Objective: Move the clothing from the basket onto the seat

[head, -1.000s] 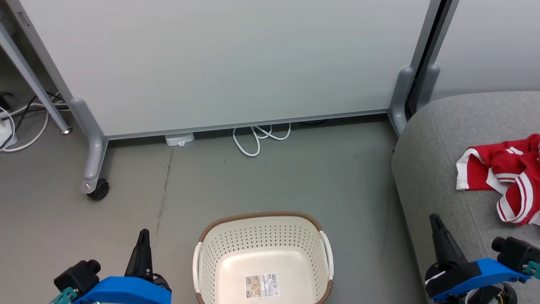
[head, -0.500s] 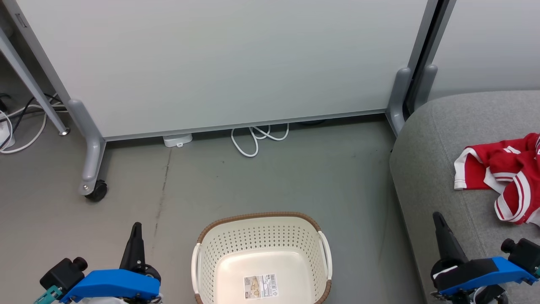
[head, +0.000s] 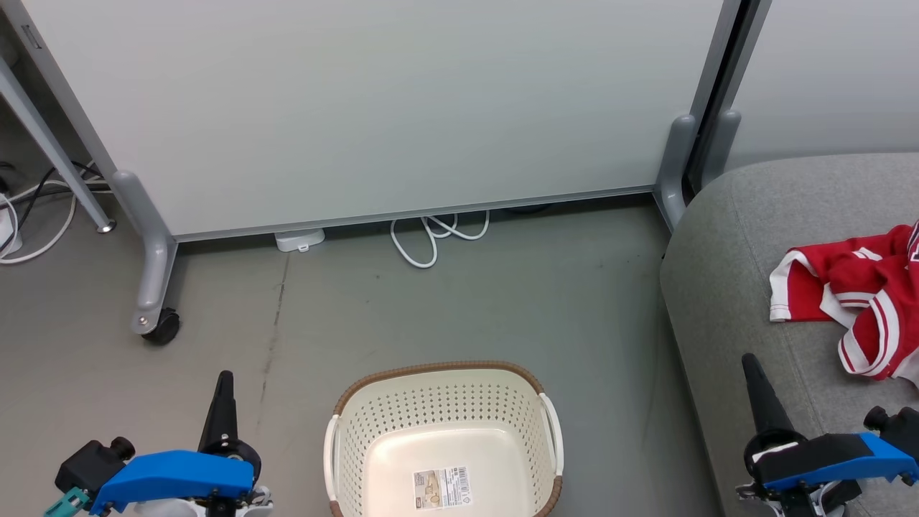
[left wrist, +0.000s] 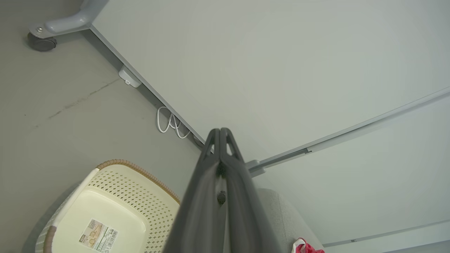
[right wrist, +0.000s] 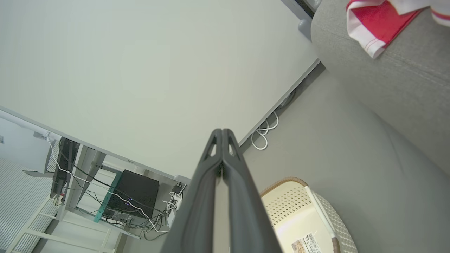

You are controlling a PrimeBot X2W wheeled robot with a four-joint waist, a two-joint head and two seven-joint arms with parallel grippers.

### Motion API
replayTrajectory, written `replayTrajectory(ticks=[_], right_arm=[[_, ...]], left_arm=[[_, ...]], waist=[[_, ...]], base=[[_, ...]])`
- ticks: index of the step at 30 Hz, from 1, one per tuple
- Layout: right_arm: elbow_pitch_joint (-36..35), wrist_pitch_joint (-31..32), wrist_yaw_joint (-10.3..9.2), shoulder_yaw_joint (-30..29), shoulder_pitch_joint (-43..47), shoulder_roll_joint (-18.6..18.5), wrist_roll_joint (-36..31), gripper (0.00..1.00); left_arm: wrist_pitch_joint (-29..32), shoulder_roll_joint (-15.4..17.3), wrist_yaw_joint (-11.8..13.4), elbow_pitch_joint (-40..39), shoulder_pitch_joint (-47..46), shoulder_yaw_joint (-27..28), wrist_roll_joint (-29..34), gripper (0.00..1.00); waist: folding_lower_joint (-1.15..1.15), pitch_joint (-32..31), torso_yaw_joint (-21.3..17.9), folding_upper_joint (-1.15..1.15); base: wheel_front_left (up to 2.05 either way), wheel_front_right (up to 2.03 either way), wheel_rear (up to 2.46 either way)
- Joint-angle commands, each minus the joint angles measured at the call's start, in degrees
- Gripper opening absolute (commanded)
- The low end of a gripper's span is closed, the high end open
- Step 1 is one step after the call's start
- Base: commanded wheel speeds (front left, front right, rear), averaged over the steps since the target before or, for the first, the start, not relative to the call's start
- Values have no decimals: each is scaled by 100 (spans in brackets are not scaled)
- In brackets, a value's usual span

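Observation:
Red clothing (head: 858,298) with white trim lies crumpled on the grey seat (head: 739,301) at the right; a red corner (right wrist: 374,26) of it also appears in the right wrist view. The cream basket (head: 359,438) stands on the floor at bottom centre, with just a paper label (head: 441,487) on its floor. My left gripper (head: 224,379) is shut and holds nothing, left of the basket. Shut as well and holding nothing, my right gripper (head: 750,361) sits over the seat's front edge, below the clothing.
A pale wheeled partition panel (head: 373,108) stands behind the basket, with a castor leg (head: 154,287) at the left and another leg (head: 671,169) beside the seat. A white cable loop (head: 431,240) and a small white box (head: 298,239) lie under the panel. More cables (head: 29,215) lie at far left.
Both grippers have risen slightly in the head view, still shut. The whole picture has shifted slightly left, so the camera moved. Basket and clothing lie as before.

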Motion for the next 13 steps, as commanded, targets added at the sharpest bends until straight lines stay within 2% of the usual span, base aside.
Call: replayTrajectory(ticks=[1, 13], right_arm=[[-75, 23, 2, -19, -146, -20, 137, 0], [-78, 144, 2, -53, -175, -22, 894, 0]], left_arm=[[34, 10, -8, -89, -154, 59, -104, 0], [228, -23, -10, -191, -180, 194, -726, 0]], waist=[[0, -1, -2, 0], [0, -7, -29, 0]], base=[[0, 0, 0], [0, 0, 0]])
